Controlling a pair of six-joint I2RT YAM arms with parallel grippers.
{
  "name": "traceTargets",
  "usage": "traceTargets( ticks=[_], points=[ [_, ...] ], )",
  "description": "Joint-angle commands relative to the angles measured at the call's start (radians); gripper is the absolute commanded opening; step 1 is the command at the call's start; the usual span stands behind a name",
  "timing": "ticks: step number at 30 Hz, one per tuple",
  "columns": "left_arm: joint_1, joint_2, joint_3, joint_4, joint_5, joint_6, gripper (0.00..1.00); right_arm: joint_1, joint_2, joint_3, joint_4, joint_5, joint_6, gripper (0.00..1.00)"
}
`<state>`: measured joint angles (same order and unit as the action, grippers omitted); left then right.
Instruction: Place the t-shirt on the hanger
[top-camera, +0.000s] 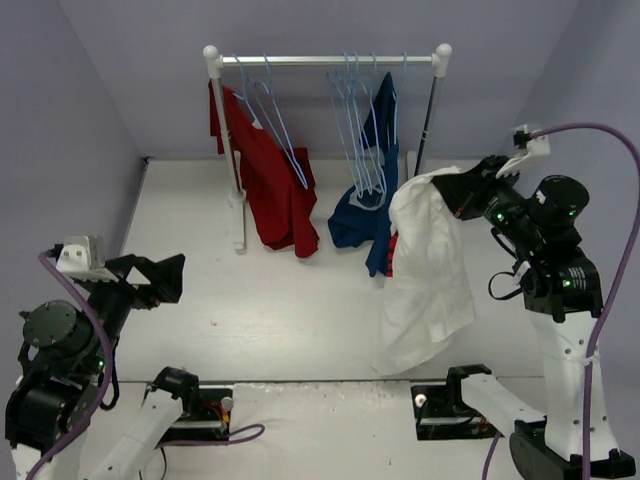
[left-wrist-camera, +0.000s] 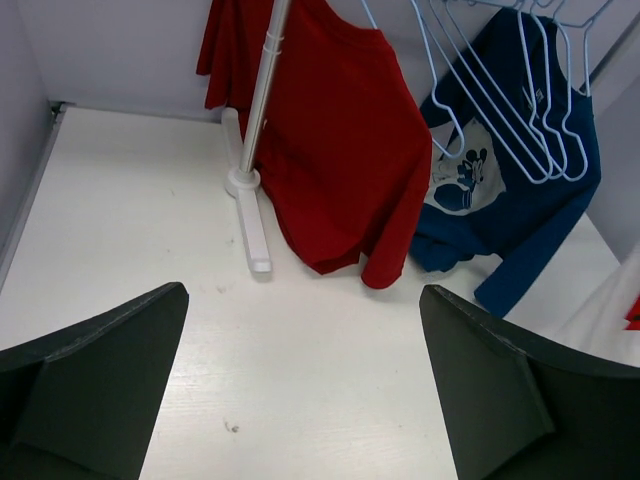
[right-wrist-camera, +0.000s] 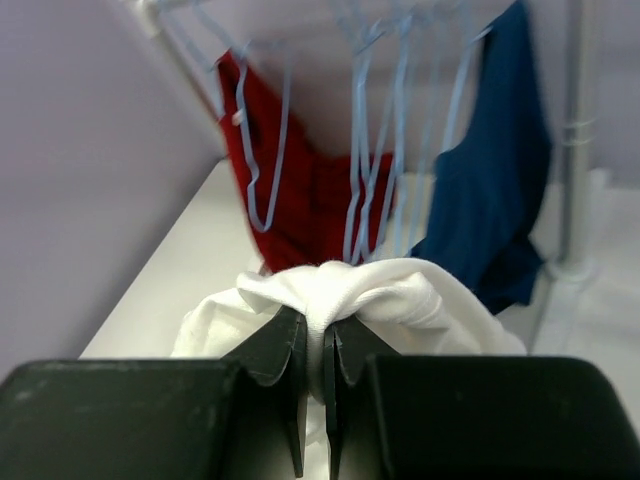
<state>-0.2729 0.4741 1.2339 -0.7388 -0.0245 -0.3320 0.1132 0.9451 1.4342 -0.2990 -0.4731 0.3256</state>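
Observation:
The white t-shirt (top-camera: 428, 270) hangs bunched from my right gripper (top-camera: 447, 190), which is shut on a fold of it (right-wrist-camera: 345, 295) and holds it up at the right of the table; its hem touches the table. A bit of red print shows at its left edge. Several pale-blue hangers (top-camera: 362, 130) hang on the rail (top-camera: 330, 60) just behind and left of the shirt; they also show in the right wrist view (right-wrist-camera: 375, 150) and the left wrist view (left-wrist-camera: 510, 100). My left gripper (top-camera: 165, 278) is open and empty, low at the left, jaws wide apart (left-wrist-camera: 300, 390).
A red shirt (top-camera: 265, 180) hangs at the rail's left end with two more hangers (top-camera: 275, 120). A navy-blue shirt (top-camera: 370, 190) hangs at the right, trailing on the table. The rack's white left post and foot (top-camera: 238, 200) stand at the back left of the table; a dark right post (top-camera: 428, 120) stands behind.

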Motion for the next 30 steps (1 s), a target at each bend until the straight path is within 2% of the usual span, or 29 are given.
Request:
traceTargets(
  ticks=[1,10,13,17,22,23,24,27,28,30],
  points=[
    [0.003,0.0,0.013,-0.041,-0.001,-0.032,0.97,0.104,0.048,0.025,0.098,-0.075,0.018,0.0],
    [0.003,0.033,0.046,-0.099,-0.09,-0.038,0.97,0.432,0.268,0.113,0.1,0.318,-0.11,0.0],
    [0.003,0.041,0.062,-0.128,-0.105,-0.039,0.97,0.573,0.307,0.108,0.102,0.398,-0.118,0.0],
    [0.003,0.031,0.057,-0.151,-0.118,-0.046,0.97,0.837,0.337,0.035,0.114,0.587,-0.105,0.0],
    [0.003,0.005,0.005,-0.173,-0.087,-0.083,0.97,1.134,0.425,-0.103,0.15,0.741,-0.003,0.01],
    [0.003,0.0,-0.011,-0.178,-0.077,-0.087,0.97,1.178,0.456,-0.124,0.155,0.753,0.017,0.06],
    [0.003,-0.004,-0.025,-0.18,-0.072,-0.091,0.97,1.204,0.482,-0.139,0.159,0.76,0.029,0.17],
    [0.003,-0.009,-0.074,-0.183,-0.046,-0.108,0.97,1.238,0.555,-0.173,0.165,0.777,0.046,0.59],
    [0.003,-0.007,-0.087,-0.183,-0.032,-0.112,0.97,1.238,0.569,-0.177,0.165,0.787,0.04,0.65],
    [0.003,0.004,-0.111,-0.183,0.003,-0.118,0.97,1.234,0.568,-0.188,0.165,0.826,0.024,0.68]
  ],
)
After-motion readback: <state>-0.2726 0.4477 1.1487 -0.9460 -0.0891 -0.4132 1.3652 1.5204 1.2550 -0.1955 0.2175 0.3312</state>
